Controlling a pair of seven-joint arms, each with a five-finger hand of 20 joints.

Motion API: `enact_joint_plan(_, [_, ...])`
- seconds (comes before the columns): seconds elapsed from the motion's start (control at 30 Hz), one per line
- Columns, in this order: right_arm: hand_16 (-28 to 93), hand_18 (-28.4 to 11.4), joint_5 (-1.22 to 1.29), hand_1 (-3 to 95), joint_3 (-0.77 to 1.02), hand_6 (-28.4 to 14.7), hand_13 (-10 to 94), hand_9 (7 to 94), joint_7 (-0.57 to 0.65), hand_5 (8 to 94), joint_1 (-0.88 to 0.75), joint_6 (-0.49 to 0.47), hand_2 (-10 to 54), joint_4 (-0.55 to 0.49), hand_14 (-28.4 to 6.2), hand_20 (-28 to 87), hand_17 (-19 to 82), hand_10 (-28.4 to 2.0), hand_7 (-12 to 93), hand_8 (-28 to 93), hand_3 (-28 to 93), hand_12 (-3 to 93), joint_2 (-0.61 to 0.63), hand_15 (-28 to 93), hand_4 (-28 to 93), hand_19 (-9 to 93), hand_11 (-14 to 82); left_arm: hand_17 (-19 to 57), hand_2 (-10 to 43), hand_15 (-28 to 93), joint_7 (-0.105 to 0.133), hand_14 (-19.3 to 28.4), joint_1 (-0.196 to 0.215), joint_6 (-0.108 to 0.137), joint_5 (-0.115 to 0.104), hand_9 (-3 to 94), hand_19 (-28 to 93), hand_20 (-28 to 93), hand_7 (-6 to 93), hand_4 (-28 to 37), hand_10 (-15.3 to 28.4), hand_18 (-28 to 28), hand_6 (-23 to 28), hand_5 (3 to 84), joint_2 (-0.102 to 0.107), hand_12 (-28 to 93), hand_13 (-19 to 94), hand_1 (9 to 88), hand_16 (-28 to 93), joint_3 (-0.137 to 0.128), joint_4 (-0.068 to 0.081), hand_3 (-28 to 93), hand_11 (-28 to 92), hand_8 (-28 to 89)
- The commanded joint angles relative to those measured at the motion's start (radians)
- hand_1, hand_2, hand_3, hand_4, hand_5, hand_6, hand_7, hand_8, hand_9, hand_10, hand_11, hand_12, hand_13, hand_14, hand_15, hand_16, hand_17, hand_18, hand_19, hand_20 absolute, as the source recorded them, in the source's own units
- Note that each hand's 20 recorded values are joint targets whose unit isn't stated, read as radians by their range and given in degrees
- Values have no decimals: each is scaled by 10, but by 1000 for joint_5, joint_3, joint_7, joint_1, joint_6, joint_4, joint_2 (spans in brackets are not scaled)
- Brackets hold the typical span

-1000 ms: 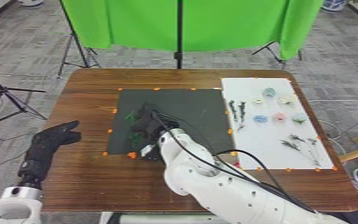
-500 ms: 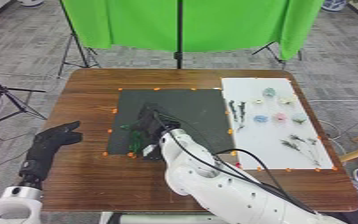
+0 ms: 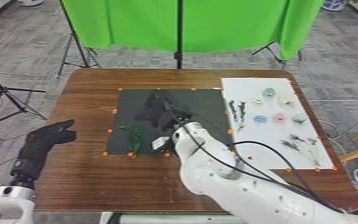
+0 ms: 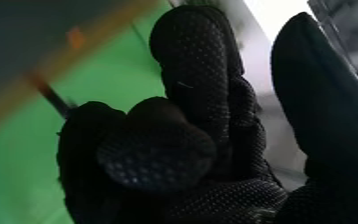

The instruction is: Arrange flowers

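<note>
Head view puts the right robot hand over the black mat, in from the near side of the surface, its fingers pointing to the mat's far edge. That hand is nearly closed; in the right wrist view the same robot hand has curled fingers close together, while a rounded fingertip faces the camera. Near it, toward the mat's near left corner, a green leafy stem lies on the mat, running roughly between the near and far edges. Over by the left edge of the surface is the left robot hand, relaxed and open, angled in toward the mat. To the other side, a white sheet lies next to the mat, toward the right edge of the surface. Slim dark-leaved stems lie side by side close to the sheet's left edge. Right of them are the flower heads, spaced apart: a teal one nearest the far edge, small pale yellow ones just below it, then a row of blue, pink and pale green. Thin, feathery sprigs fan out toward the sheet's near right corner
</note>
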Motion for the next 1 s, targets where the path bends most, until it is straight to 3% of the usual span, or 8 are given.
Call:
enact_joint_plan(0.03, [251,-104,-77,391,468,-45,937,902,-14,806,-215,-9,-95,-286,-18,418,699,-141,207,-34,621,240,392,582,-85,932,310,87,53,248,-16,196,54,1,3,511,83,180,124,-227,149,124,46,500,-18,136,421,278,-7,-33,-23,640,227,-61])
enact_joint_plan(0.13, [279,-116,-146,371,678,-45,937,880,25,786,-412,-109,-95,-340,-26,468,677,-142,197,-77,616,235,485,558,-95,932,266,87,53,247,-19,196,53,-4,8,511,84,180,124,-227,149,124,46,500,-15,135,421,279,-8,-34,-24,639,226,-61])
enact_joint_plan(0.27, [333,-134,-182,355,896,-45,930,840,82,743,-641,-214,-95,-330,-35,483,637,-149,159,-76,609,223,526,509,-116,932,203,87,51,247,-29,196,62,-14,11,511,84,180,124,-223,149,124,46,500,-17,135,420,278,-8,-45,-32,641,226,-61])
enact_joint_plan(0.37, [341,-140,-172,349,979,-51,924,823,112,724,-744,-234,-95,-300,-38,485,622,-150,142,-75,602,223,528,507,-125,932,200,87,45,246,-36,196,68,-20,13,509,83,180,123,-221,148,124,46,498,-17,136,419,280,-7,-52,-36,642,226,-61])
enact_joint_plan(0.63, [347,-144,-178,351,1064,-47,924,835,122,731,-874,-275,-95,-197,-36,497,624,-142,143,-70,607,240,545,519,-141,932,237,87,45,245,-51,195,59,-44,37,507,82,179,122,-219,148,124,47,498,-16,136,419,282,-6,-47,-40,640,224,-60])
enact_joint_plan(0.7, [348,-147,-185,352,1089,-47,924,835,136,731,-906,-332,-95,-189,-35,505,624,-141,144,-71,608,242,542,522,-146,932,241,86,44,245,-52,195,60,-50,44,506,83,179,122,-219,148,124,47,497,-18,136,418,283,-6,-50,-41,639,224,-60])
enact_joint_plan(0.87, [349,-147,-169,352,1069,-44,924,833,128,730,-917,-348,-95,-144,-33,513,624,-140,148,-72,612,245,544,526,-156,932,246,86,43,244,-56,195,74,-48,38,506,83,179,123,-218,148,124,47,497,-25,136,418,284,-6,-59,-47,640,224,-60])
enact_joint_plan(1.0, [352,-148,-124,344,1077,-41,923,832,104,727,-926,-397,-95,-127,-33,519,623,-139,152,-73,615,246,538,527,-163,932,248,86,43,243,-63,195,70,-62,40,504,83,179,122,-218,148,124,47,497,-24,136,417,285,-6,-60,-45,639,223,-60])
